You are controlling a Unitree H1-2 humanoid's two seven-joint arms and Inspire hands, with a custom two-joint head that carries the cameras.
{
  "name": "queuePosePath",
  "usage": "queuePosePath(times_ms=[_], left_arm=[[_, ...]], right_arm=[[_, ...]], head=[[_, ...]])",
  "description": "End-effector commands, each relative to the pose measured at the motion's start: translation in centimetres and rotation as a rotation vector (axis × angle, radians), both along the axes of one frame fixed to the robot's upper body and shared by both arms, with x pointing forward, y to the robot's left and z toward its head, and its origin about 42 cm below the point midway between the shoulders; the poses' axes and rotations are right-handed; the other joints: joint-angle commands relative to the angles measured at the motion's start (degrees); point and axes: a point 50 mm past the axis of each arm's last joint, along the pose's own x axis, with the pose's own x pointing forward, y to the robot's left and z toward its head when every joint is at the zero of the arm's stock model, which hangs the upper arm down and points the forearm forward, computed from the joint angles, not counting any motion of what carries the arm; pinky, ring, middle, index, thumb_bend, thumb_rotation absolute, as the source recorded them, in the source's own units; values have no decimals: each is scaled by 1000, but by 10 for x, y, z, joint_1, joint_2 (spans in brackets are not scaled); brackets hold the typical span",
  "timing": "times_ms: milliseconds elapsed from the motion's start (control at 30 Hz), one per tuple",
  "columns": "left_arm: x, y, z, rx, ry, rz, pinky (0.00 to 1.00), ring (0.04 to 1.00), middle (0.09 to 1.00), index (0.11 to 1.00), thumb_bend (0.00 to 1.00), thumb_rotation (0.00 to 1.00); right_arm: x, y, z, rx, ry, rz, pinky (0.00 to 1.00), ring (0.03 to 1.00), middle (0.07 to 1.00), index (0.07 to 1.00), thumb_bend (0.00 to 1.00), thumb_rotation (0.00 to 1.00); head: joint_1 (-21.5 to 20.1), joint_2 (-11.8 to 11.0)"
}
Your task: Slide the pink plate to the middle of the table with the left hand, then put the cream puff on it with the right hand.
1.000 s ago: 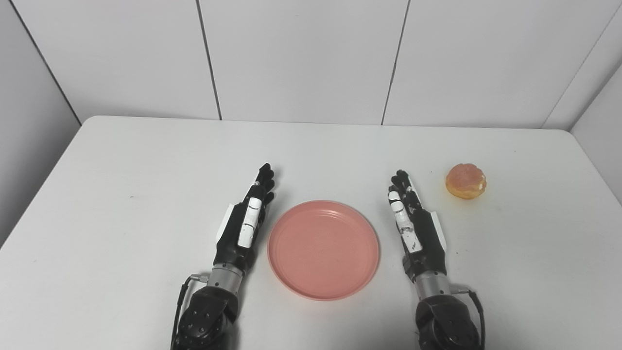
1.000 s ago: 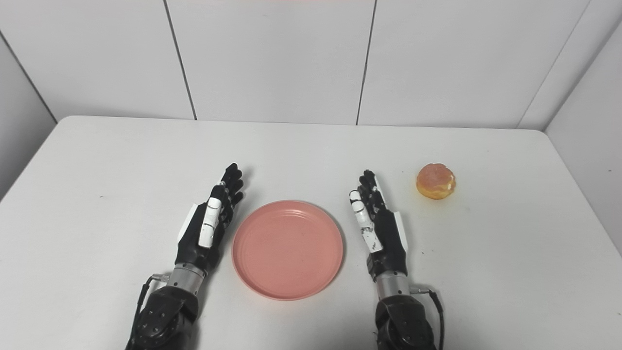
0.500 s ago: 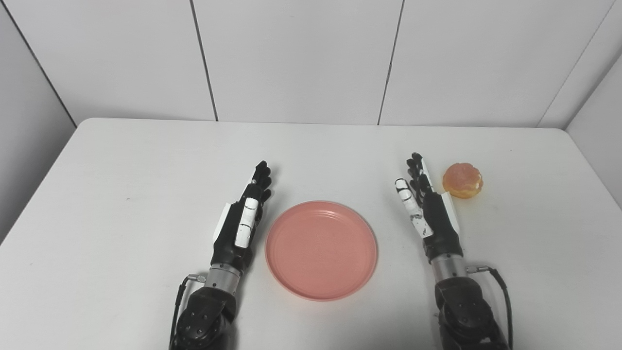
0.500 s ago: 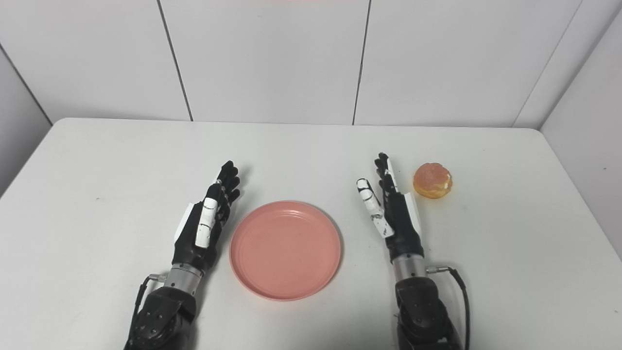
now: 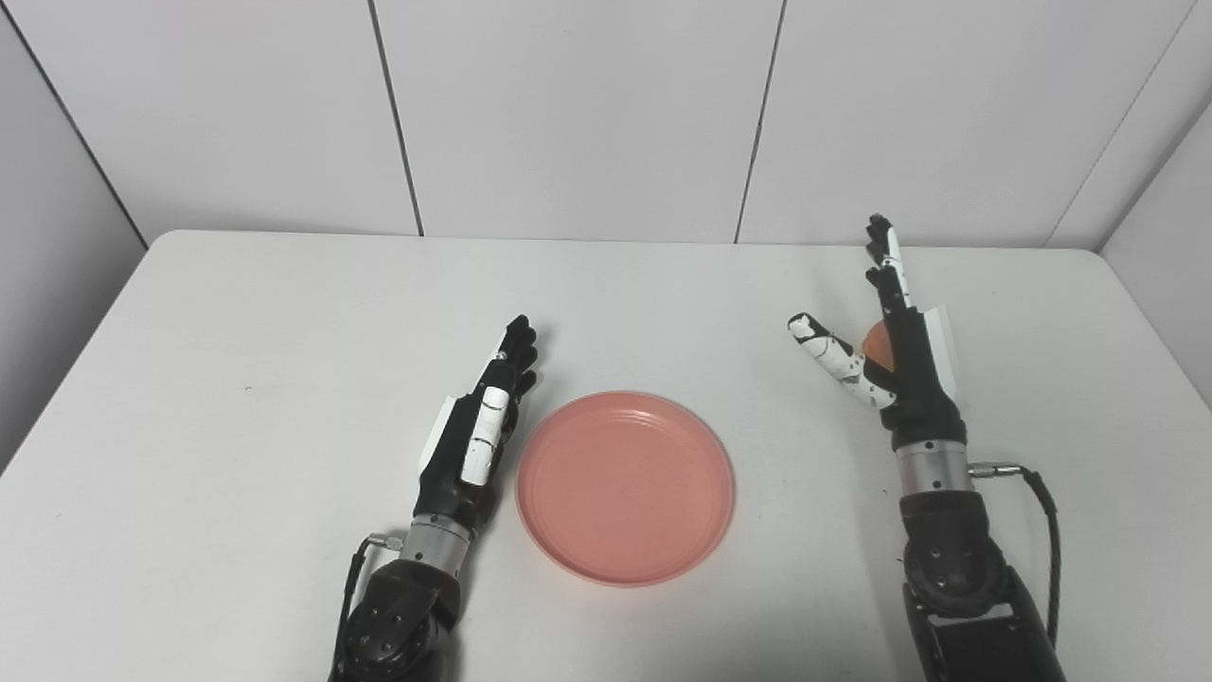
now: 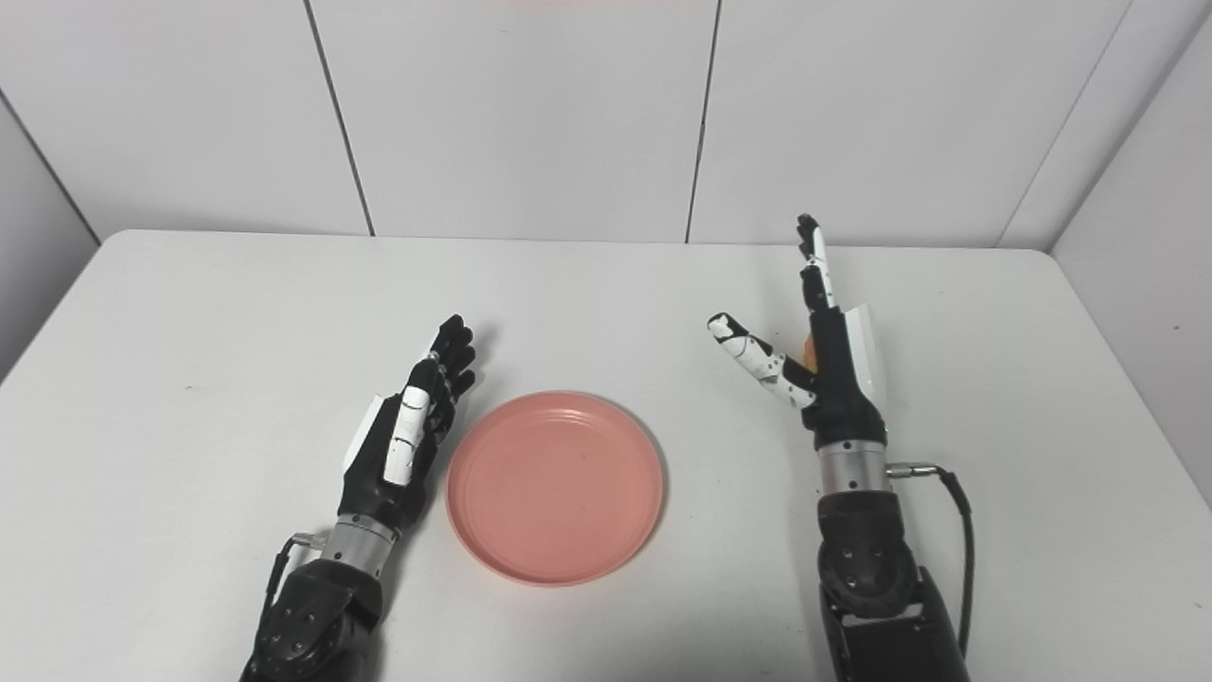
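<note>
Right hand (image 5: pixel 900 350) now raised, hiding cream puff (image 5: pixel 876 346)

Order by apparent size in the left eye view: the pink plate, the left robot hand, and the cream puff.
1. Pink plate.
2. Left robot hand.
3. Cream puff, though the right robot hand mostly hides it, so only a sliver shows.

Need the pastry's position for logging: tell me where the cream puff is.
The cream puff sits on the table's right side, mostly hidden behind the open right robot hand, right of the pink plate.
</note>
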Motion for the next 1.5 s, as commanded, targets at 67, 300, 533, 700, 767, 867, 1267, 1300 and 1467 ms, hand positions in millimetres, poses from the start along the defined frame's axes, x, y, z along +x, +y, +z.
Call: queuePosePath(times_ms=[67, 300, 533, 700, 767, 867, 1267, 1300, 1467], left_arm=[[-15, 12, -27, 4, 63, 13, 1000, 1000, 993, 966, 628, 1000], [-17, 12, -27, 10, 63, 8, 1000, 998, 993, 965, 622, 1000], [-18, 14, -27, 13, 72, 6, 1000, 1000, 996, 971, 604, 1000], [-17, 19, -26, 22, 71, -2, 1000, 1000, 1000, 978, 593, 1000], [-17, 21, -27, 27, 72, -3, 1000, 1000, 1000, 981, 586, 1000], [-16, 24, -29, 40, 74, -8, 1000, 1000, 1000, 987, 601, 1000], [-18, 28, -29, 34, 84, -12, 1000, 1000, 1000, 982, 607, 1000], [-18, 28, -28, 36, 82, -11, 1000, 1000, 1000, 982, 606, 1000], [-18, 28, -29, 38, 84, -16, 1000, 1000, 1000, 980, 604, 1000]], right_arm=[[11, -19, 22, -25, -106, -41, 959, 982, 998, 1000, 618, 680], [15, -36, 23, -61, -48, -128, 960, 982, 988, 1000, 649, 590], [20, -50, 20, -72, 18, -207, 929, 978, 999, 1000, 642, 452], [25, -54, 17, -72, 88, -248, 891, 960, 993, 999, 653, 419], [27, -54, 17, -76, 116, -259, 885, 958, 995, 1000, 656, 390], [29, -53, 15, -84, 155, -271, 860, 946, 997, 1000, 666, 320], [39, -55, 12, -134, 300, -276, 852, 939, 999, 998, 701, 240], [40, -54, 11, -137, 303, -274, 848, 936, 998, 998, 701, 236], [46, -54, 6, -163, 331, -280, 825, 925, 991, 996, 707, 205]], head=[[-1, -2], [-6, -4], [-21, -7], [-42, -11], [-44, -14], [-47, -16], [-47, -10], [-47, -10], [-47, -9]])
